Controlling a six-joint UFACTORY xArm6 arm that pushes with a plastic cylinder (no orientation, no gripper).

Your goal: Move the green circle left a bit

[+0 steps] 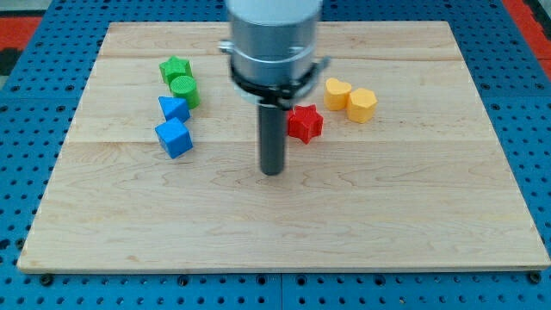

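Right of the green circle (184,89) and well apart, my tip (272,171) rests on bare board; no jaws exist. Approach step, I judge: next, reach its right side and push left.

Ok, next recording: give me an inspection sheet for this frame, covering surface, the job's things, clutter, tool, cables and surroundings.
Surface: wooden board, lying flat.
Job's things: green circle, at the view's upper left, touching the green star above it and close to the blue blocks below.
Clutter: two blue blocks below the circle; red star near centre; two yellow blocks side by side at the view's right.
Tool: no gripper; my tip is near the board's centre, well to the view's right of the green circle, touching no block.
Cables: nothing seen.
Surroundings: blue perforated base around the board.
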